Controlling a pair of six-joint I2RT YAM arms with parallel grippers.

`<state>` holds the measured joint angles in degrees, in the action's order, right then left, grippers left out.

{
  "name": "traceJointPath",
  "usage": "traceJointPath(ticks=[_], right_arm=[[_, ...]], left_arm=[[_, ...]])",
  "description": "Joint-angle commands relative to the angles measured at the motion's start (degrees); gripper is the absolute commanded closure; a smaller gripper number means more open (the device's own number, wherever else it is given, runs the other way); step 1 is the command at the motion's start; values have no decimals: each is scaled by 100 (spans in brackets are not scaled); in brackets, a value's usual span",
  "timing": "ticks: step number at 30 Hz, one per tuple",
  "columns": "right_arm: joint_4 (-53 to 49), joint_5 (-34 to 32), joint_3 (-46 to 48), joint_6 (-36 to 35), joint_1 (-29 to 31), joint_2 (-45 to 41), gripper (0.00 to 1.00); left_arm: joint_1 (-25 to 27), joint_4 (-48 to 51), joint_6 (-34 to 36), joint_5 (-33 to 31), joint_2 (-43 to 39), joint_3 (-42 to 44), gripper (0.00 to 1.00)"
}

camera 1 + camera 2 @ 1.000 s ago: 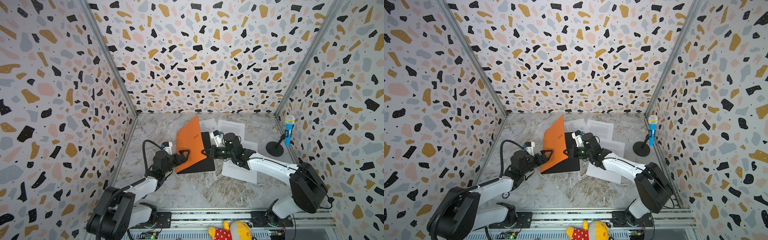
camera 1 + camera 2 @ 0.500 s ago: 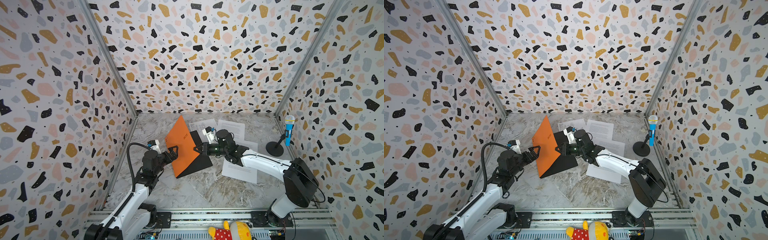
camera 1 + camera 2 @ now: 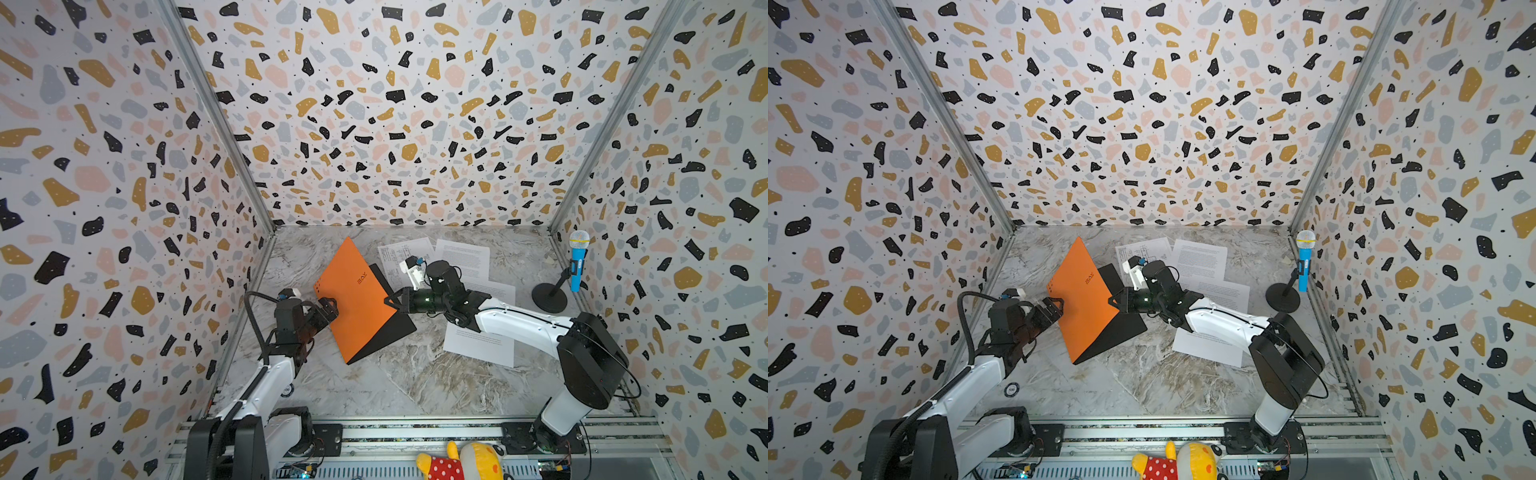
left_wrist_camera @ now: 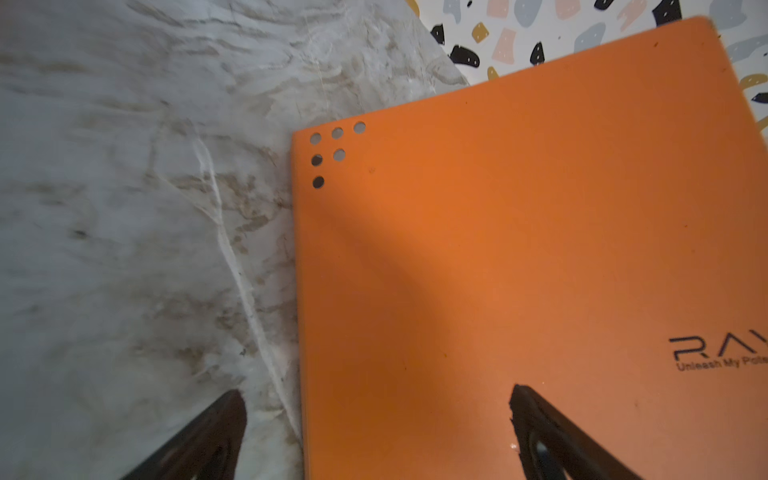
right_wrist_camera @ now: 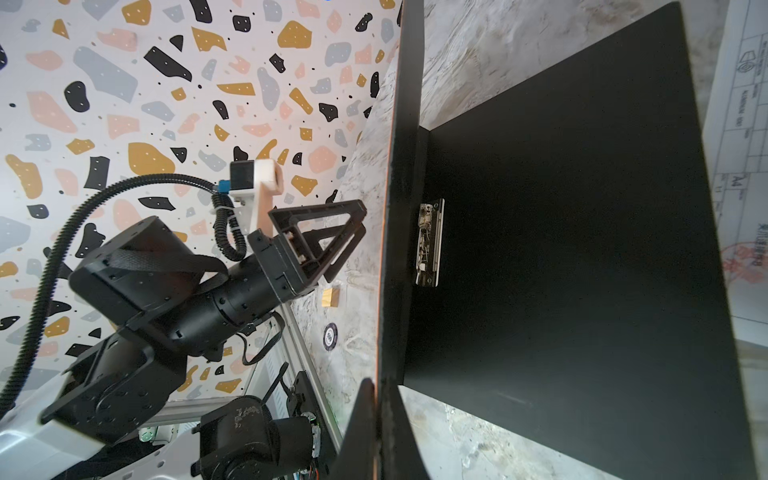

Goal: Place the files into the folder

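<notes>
Standing half open, the folder [image 3: 1088, 316] sits left of middle on the bench [image 3: 395, 386], its orange cover [image 3: 358, 305] raised steeply and its black back leaf [image 5: 582, 249] flat on the marbled surface. Over the last second the whole folder has slid leftward and turned on the bench, its raised cover baring the black inside and the small metal clip [image 5: 430, 243] at the spine; I judge the opening step nearly done, with room now for paper. The right pincer [image 3: 390, 300] is clamped tight on the cover's free edge and has travelled left with it. The left pincer [image 3: 331, 309] has its jaws spread fully and holds nothing; it hovers just beside the cover's outer face near the dotted corner, and whether it touches I cannot tell. The files lie outside the folder: a sheet of line drawings [image 3: 397, 253] and a sheet of dense text [image 3: 465, 257] behind it, a third sheet [image 3: 478, 347] under the right arm [image 3: 519, 326]. The cover looks thin, stiff and matte, with a dark logo and punched dots; the paper, flat on the smooth bench, will likely be hard to pinch up. A toy microphone [image 3: 578, 259] on a round stand waits by the right wall [image 3: 665, 249], a plush toy [image 3: 457, 461] by the front rail [image 3: 415, 432].
</notes>
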<state>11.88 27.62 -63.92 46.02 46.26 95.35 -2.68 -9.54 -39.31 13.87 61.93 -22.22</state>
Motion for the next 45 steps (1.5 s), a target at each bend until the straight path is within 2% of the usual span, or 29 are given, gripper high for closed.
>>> traceJointPath(ticks=[1, 11, 13, 16, 18, 27, 34, 45], right_arm=[[131, 40, -179, -119, 23, -214, 99], [185, 44, -112, -115, 93, -392, 100], [133, -18, -103, -139, 94, -436, 100], [122, -47, -86, -157, 94, -450, 100], [131, -28, -75, -169, 94, -438, 100], [205, 37, 6, -174, 94, -395, 100], [201, -10, 86, -157, 94, -528, 100], [196, -66, 80, -87, 321, -697, 100]], left_arm=[[-14, -640, 62, 693, 169, 88, 1], [39, -1001, -120, 907, 315, 230, 1], [39, -641, 16, 771, 249, 134, 0], [39, 371, 131, 133, 5, -53, 1], [39, 440, -34, 152, -138, 48, 1], [91, -440, -470, 474, -268, 663, 1], [176, -1240, -502, 818, 342, 631, 0], [526, -1920, -632, 899, 940, 300, 0]])
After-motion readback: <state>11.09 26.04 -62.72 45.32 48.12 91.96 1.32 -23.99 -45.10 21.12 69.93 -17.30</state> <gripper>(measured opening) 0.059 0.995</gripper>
